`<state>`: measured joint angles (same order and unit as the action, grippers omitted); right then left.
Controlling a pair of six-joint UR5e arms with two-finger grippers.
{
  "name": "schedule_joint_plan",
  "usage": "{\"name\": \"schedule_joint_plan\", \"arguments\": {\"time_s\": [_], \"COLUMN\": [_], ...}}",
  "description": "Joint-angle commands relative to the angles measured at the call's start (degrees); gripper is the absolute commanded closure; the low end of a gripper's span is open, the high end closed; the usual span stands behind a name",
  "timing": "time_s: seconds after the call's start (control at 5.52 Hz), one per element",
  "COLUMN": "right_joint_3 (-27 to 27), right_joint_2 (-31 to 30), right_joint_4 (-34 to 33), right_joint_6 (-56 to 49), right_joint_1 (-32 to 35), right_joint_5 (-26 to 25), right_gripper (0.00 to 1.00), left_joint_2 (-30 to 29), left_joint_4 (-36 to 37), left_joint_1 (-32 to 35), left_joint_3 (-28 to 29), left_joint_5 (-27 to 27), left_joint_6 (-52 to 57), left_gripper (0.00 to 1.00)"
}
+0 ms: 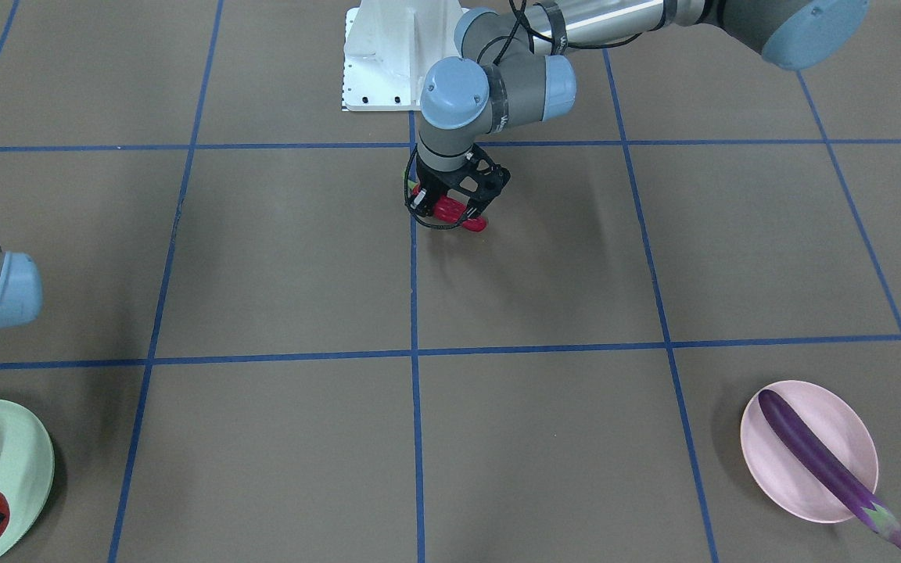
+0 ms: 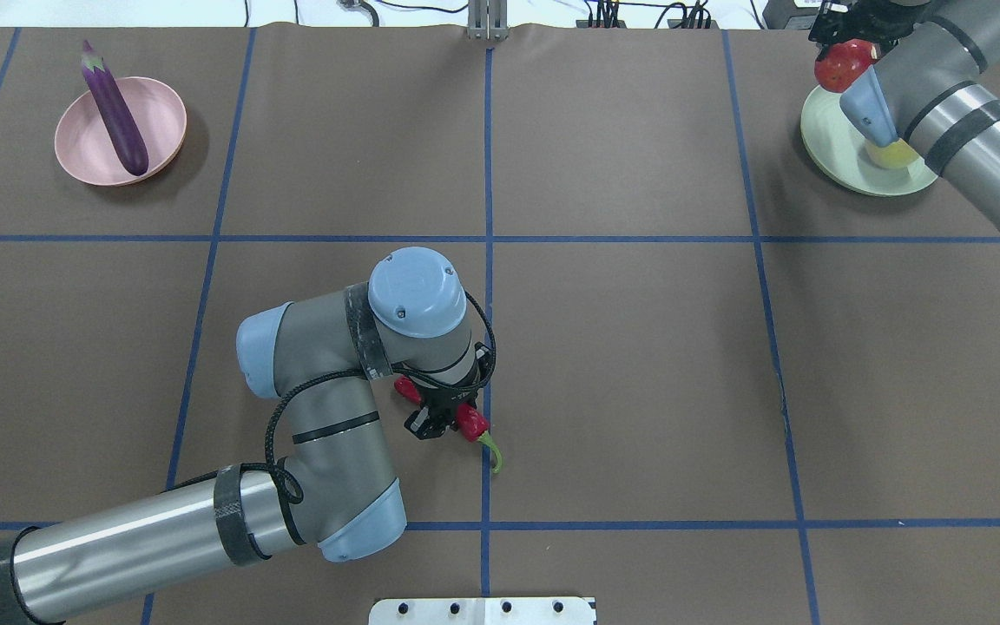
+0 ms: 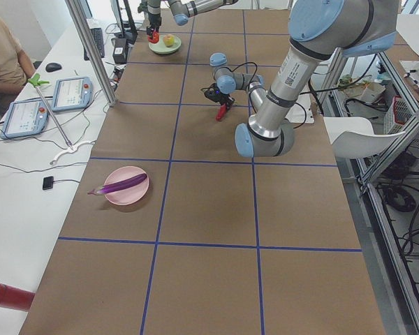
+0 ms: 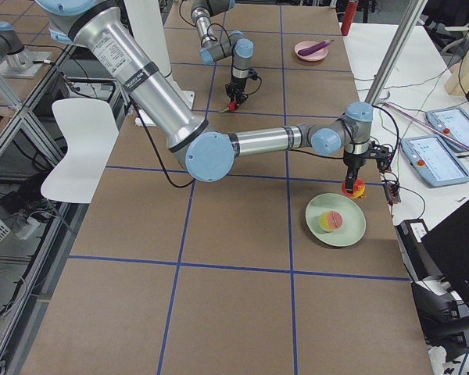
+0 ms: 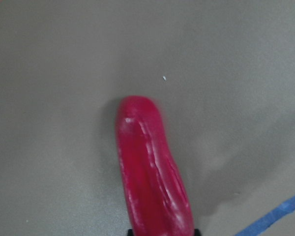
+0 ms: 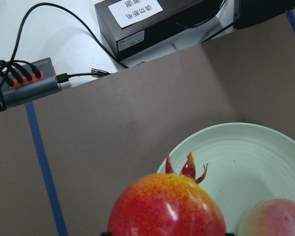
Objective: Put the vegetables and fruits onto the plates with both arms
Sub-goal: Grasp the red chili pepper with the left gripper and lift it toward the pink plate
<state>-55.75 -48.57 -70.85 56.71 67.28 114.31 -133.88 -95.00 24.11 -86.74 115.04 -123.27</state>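
My left gripper (image 2: 446, 418) is shut on the wrinkled red chili (image 2: 471, 423) near the table's middle, low over the brown surface. The chili's green stem points toward the robot's base. The chili is in the lower middle of the left wrist view (image 5: 152, 182). My right gripper (image 2: 845, 52) is shut on the red-and-yellow pomegranate (image 2: 838, 71) and holds it over the far rim of the pale green plate (image 2: 825, 143). The peach (image 2: 891, 154) lies on that plate. The purple eggplant (image 2: 114, 113) lies across the pale pink plate (image 2: 166, 121) at the far left.
The white robot base (image 2: 483, 610) stands at the near edge. Beyond the table's far edge, by the green plate, are a cable hub (image 6: 29, 83) and a black box (image 6: 152, 24). Blue tape lines (image 2: 489, 260) divide the brown table.
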Motion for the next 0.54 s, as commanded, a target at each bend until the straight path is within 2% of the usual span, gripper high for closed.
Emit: {"name": "schedule_joint_plan", "arguments": {"time_s": [0.0,0.18,0.36], "right_joint_3": [0.4,0.4,0.5], "right_joint_2": [-1.1,-2.5,-3.6], "right_joint_4": [0.1,1.6,2.5], "right_joint_6": [0.0,-0.5,-2.5], "right_joint_1": [-0.3,-0.4,-0.3], "right_joint_5": [-0.2,-0.2,-0.1], "right_gripper": [1.00,0.01,0.00], "left_joint_2": [-0.6,-0.6,-0.6], "left_joint_4": [0.2,0.2,0.0], "left_joint_1": [2.8,4.7,7.7], "left_joint_3": [-0.9,-0.9,-1.0], "left_joint_5": [0.7,0.8,1.0], "left_joint_6": [0.4,1.4,2.4], "left_gripper": [1.00,1.00,1.00]}}
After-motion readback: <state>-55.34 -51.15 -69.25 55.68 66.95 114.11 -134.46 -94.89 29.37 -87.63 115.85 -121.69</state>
